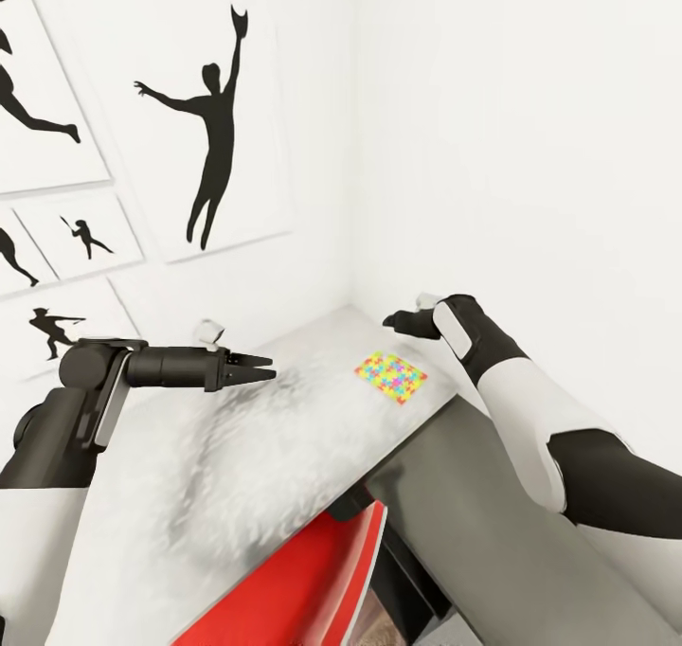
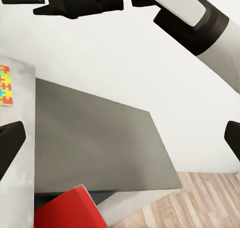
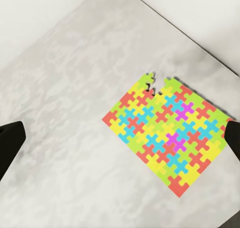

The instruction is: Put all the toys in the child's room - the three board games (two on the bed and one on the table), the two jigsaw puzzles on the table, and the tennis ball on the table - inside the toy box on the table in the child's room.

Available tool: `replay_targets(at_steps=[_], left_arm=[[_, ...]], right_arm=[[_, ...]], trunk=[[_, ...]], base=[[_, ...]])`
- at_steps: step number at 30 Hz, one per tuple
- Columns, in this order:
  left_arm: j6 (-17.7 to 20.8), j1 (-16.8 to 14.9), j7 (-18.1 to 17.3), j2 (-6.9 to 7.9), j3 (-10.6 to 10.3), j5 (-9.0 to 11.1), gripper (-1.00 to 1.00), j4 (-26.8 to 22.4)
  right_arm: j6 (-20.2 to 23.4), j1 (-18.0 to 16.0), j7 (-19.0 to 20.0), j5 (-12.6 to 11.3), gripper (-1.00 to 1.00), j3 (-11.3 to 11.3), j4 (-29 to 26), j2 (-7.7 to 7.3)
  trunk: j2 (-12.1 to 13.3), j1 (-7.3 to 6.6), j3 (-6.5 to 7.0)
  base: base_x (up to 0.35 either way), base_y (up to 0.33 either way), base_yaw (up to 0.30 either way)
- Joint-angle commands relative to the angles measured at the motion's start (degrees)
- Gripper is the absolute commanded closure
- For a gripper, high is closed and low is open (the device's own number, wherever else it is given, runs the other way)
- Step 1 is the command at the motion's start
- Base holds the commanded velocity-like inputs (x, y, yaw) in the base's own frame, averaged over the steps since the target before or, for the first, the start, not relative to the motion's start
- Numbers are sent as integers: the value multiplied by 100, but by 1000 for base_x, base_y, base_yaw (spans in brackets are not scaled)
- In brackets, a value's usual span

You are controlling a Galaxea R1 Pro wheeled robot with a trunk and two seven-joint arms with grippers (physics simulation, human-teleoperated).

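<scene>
From the head camera I see the light-grey mottled desk (image 1: pixel 237 457) running into the corner of the white-walled room, with black sports-player silhouette pictures (image 1: pixel 213 125) on the wall to my left. One thin flat jigsaw puzzle slab of yellow, red, blue and green pieces (image 1: pixel 391 376) lies flat near the desk's far right edge. My left gripper (image 1: pixel 263 372) reaches in from the left, level above the desk, its dark fingers parted with a gap between them. My right gripper (image 1: pixel 403 321) hangs above and just behind the puzzle, close to the right wall; I cannot tell its finger spacing from this angle. A lower dark-grey desk section (image 1: pixel 493 523) joins on beside the puzzle end, and a red object (image 1: pixel 303 589) sits below the desk's near edge.

On the left wrist camera, a dark fingertip (image 2: pixel 10 148) shows at one edge and another at the opposite edge, so the fingers are spread with nothing between them. Beyond them I see the dark-grey section (image 2: pixel 100 148), a strip of the puzzle (image 2: pixel 5 85) on the light desk, the red object (image 2: pixel 67 210), wood-plank floor (image 2: pixel 190 198) and my right arm (image 2: pixel 195 22) against the wall.

On the right wrist camera, the puzzle (image 3: pixel 170 138) lies directly under the gripper on the mottled desk (image 3: pixel 65 87), with a notch of missing pieces along one edge. The two dark fingertips (image 3: pixel 9 143) sit wide apart at opposite edges, holding nothing.
</scene>
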Motion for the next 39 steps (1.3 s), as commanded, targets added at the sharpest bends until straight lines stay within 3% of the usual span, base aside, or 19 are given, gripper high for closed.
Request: replay_targets(at_steps=[1, 39], left_arm=[[61, -5, 0, 6, -8, 26, -100, 0], [56, -10, 0, 18, -9, 40, -100, 0]], right_arm=[[19, -16, -40, -52, -100, 27, -5, -3], [161, -274, -40, -60, -100, 27, -5, -10]], trunk=[[-12, 3, -21], [-12, 3, -380]], base=[[0, 0, 0], [0, 0, 0]])
